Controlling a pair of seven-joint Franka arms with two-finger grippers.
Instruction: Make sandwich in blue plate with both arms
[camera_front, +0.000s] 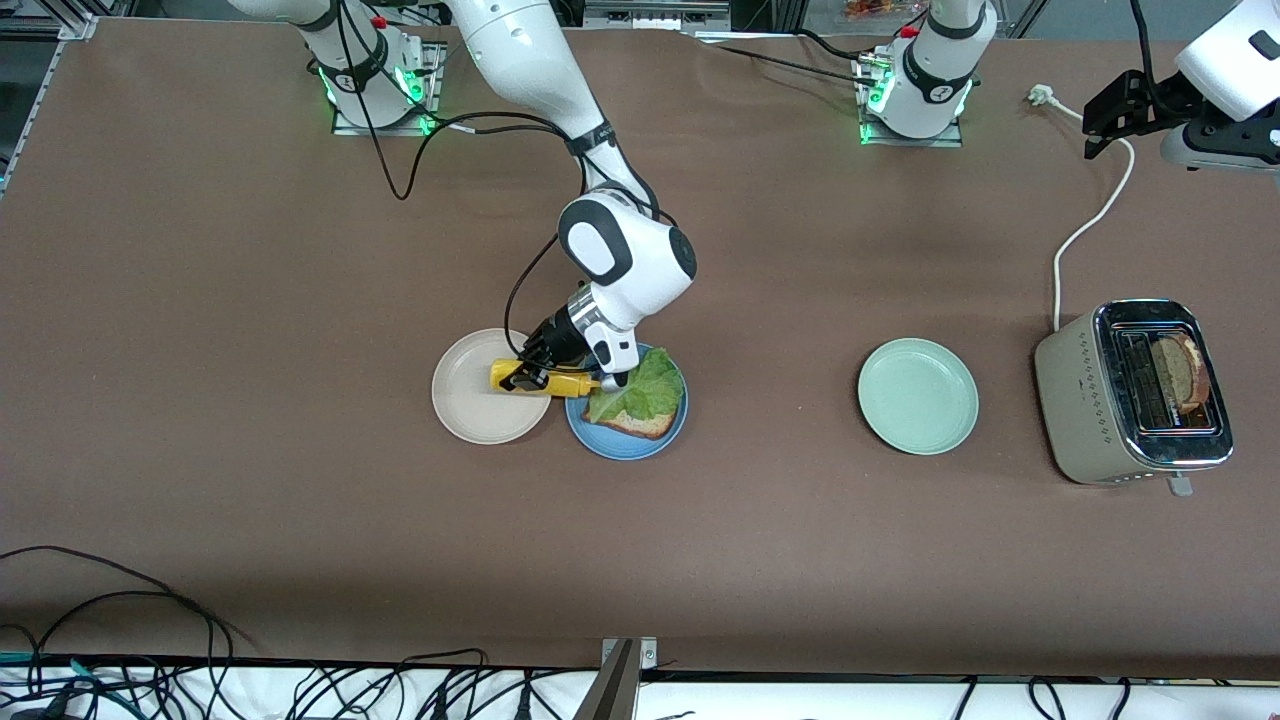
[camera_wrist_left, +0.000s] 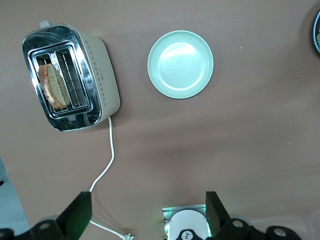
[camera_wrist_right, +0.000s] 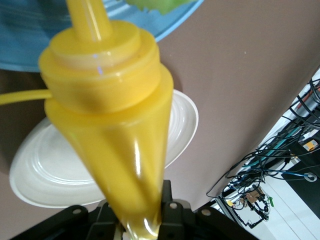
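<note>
The right claw (camera_front: 527, 377) was clamped on a yellow squeeze bottle (camera_front: 545, 380), holding it on its side in the air over the gap where the beige-white plate (camera_front: 470, 410) and the blue plate (camera_front: 625, 443) nearly meet. The bottle's nozzle pointed toward the blue plate's rim, close to the lettuce leaf (camera_front: 640, 388). In the right wrist view the bottle (camera_wrist_right: 117, 135) filled most of the picture, with its cone cap and nozzle aimed at the blue plate (camera_wrist_right: 30, 40) and the beige-white plate (camera_wrist_right: 50, 175) under it.

On the blue plate lay one slice of brown bread (camera_front: 640, 425) with the ruffled lettuce leaf on top; the leaf covered most of the slice, leaving its edge nearest the front camera bare.

The left claw (camera_front: 1100, 125) waited with its jaws wide apart and nothing between them, high over the left arm's end of the tabletop (camera_front: 250, 520). Its fingers (camera_wrist_left: 77, 215) framed the left wrist view, which looked down on the pale mint-green plate (camera_wrist_left: 180, 64) and the toaster (camera_wrist_left: 70, 77).

The toaster (camera_front: 1135, 395) stood toward the left arm's end, with a second bread slice (camera_front: 1180, 372) upright in one of its slots and its white cord (camera_front: 1085, 220) trailing off toward the arms' bases. The mint-green plate (camera_front: 918, 396) sat bare between the toaster and the blue plate.
</note>
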